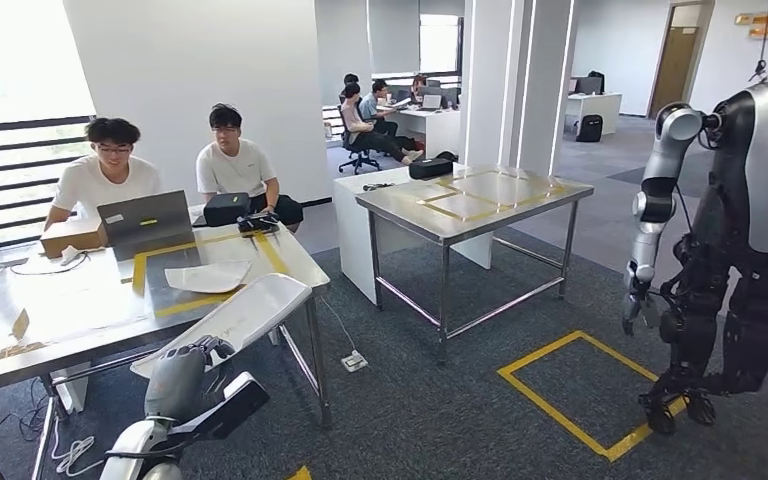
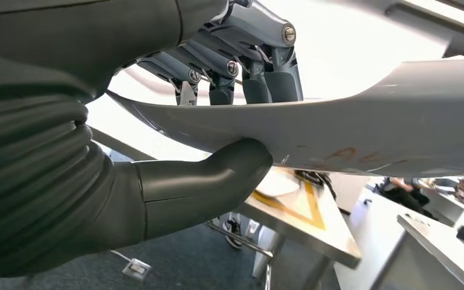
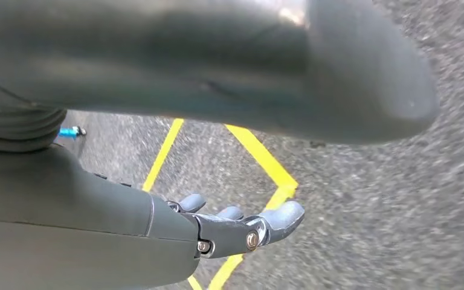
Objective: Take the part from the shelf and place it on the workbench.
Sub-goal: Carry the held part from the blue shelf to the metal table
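Your left hand [image 2: 175,181] gripped the long white part [image 1: 230,320], thumb under it and fingers [image 2: 266,78] over its edge, beside the desk [image 1: 20,330] corner. Your right hand [image 3: 229,226] hung above the carpet, fingers apart, holding nothing

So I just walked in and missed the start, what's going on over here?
The robot's left hand grips a long white curved part, held out over the near corner of the steel workbench but not yet set down. Its right hand holds nothing, fingers apart above the carpet. Two people sit behind the workbench at a laptop, and another humanoid robot stands to the right.
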